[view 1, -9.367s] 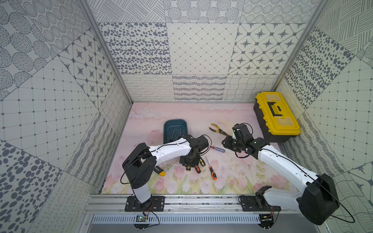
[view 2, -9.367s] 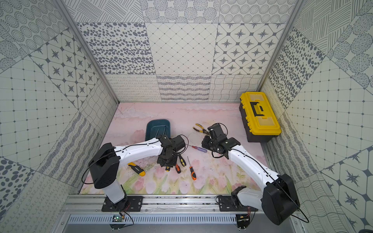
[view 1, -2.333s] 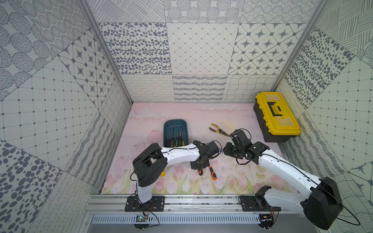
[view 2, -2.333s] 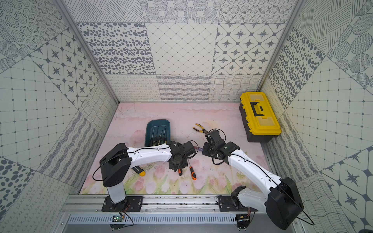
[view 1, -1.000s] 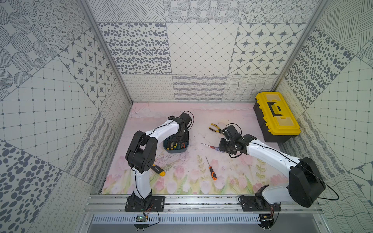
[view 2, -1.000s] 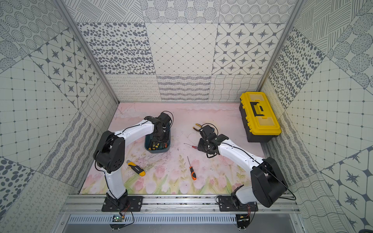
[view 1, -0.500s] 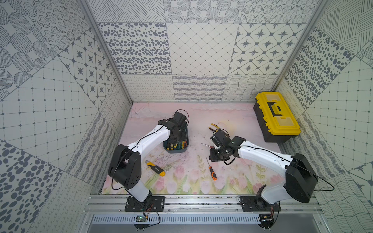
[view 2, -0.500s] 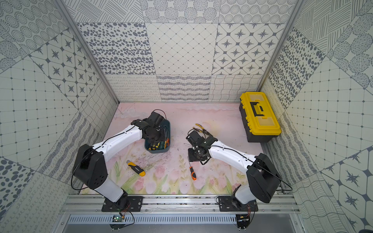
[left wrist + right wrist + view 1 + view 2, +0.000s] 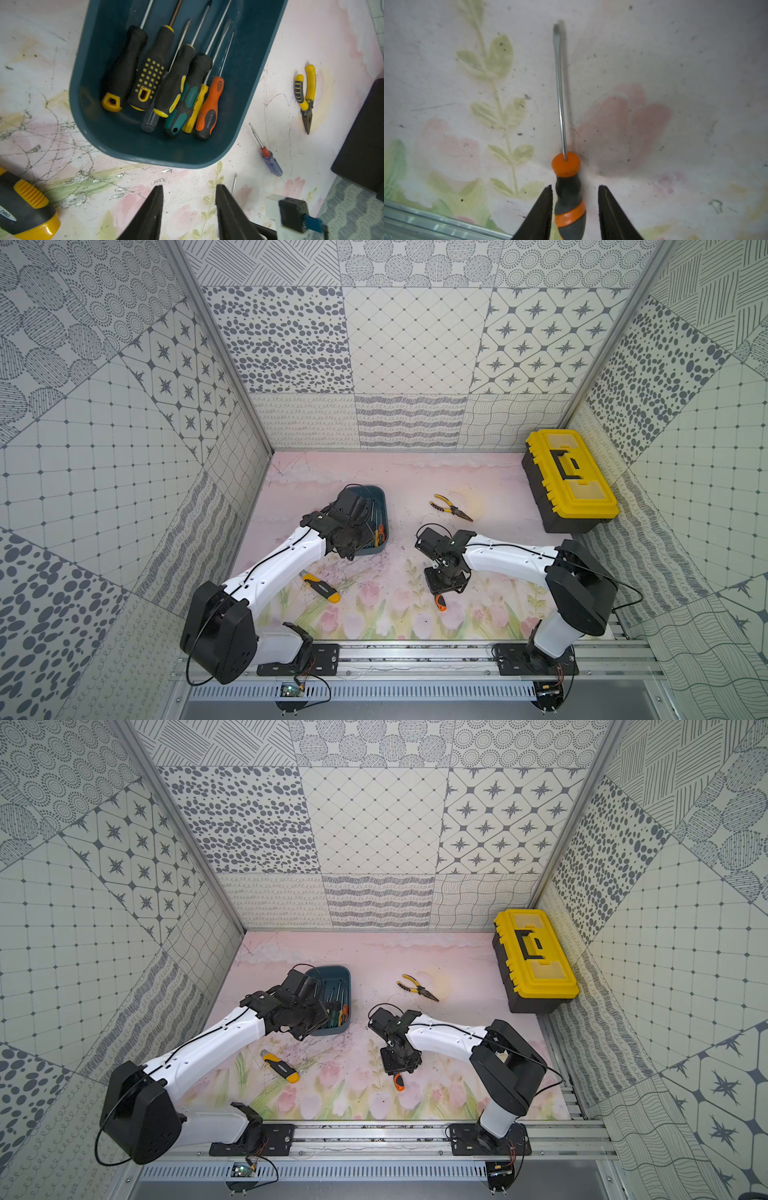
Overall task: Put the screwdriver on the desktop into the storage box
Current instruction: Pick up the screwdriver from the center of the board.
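Hanging low over the desktop [image 9: 415, 481] with the right gripper [image 9: 574, 192], spreading its jaws either side of the black-and-orange handle of the screwdriver [image 9: 565, 164] and not pinching it yet, leaving a thin gap on one side and a wider one on the other

Lying flat on the desktop, that screwdriver [image 9: 398, 1081], with the shaft pointing away from the claw and only the handle end peeking out from under the right gripper [image 9: 445, 578] in both top views, near the front rail [image 9: 415, 649] and well apart from the box [image 9: 381, 506]

Leaving open floor between that tool and the box's rounded near end

Hovering just outside that same near rim with the left gripper [image 9: 188, 191], spreading its fingers over bare desktop and gripping nothing

Holding several screwdrivers [image 9: 149, 74] inside the box, lying side by side with handles toward the near wall and shafts running to the far end

Lying just beside the box, on the side toward the pliers [image 9: 451, 508], a small blue screwdriver [image 9: 270, 162]

Lying between box and rail, a yellow-and-black knife [image 9: 320, 581]

Standing at the right edge, lid shut, the yellow toolbox [image 9: 569, 485], well apart from both grippers

Showing dark scuffs and scratches across the pink tulip print around the box

Closing in on three sides with grey-patterned tile walls [image 9: 415, 364]
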Available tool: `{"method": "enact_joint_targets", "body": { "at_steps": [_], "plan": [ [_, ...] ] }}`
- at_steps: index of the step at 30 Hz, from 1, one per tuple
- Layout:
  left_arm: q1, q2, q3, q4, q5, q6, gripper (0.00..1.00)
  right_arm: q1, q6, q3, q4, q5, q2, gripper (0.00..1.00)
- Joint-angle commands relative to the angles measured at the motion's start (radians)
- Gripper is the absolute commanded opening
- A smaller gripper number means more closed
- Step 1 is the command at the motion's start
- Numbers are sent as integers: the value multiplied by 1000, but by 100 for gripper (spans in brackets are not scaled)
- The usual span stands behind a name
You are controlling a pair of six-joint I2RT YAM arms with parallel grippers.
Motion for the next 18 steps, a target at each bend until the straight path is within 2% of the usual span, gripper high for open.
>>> {"method": "enact_joint_targets", "body": {
  "at_steps": [1, 10, 18],
  "plan": [
    [2, -50, -35, 14, -12, -110, 46, 9, -10, 42, 15, 28, 45, 39],
    [2, -101, -64, -16, -35, -127, 45, 10, -11, 49, 23, 64, 93, 29],
    [3, -113, -68, -29, -57, -122, 44, 14, -6, 67, 8, 77, 53, 12]
  ]
}}
